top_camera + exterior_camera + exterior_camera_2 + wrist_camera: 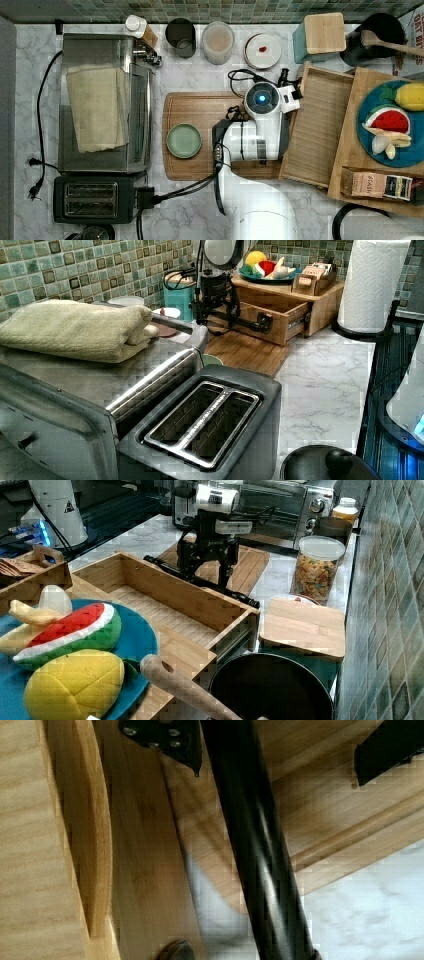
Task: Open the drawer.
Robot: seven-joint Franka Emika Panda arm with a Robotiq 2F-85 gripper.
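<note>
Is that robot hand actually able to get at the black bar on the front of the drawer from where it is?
Probably yes: the hand sits right at the black bar handle of the pulled-out drawer, with nothing between them.

A bamboo cutting board [200, 112] lies flat on the marble counter [190, 205] and serves as the landmark. On the board sits a small green plate [184, 140]. To the board's left in the top view stands a steel toaster oven [135, 125] with a folded beige towel [96, 107] on top; a black two-slot toaster [92, 198] is just below it. Beyond the board, along the tiled wall, stands a clear jar [217, 42].
</note>
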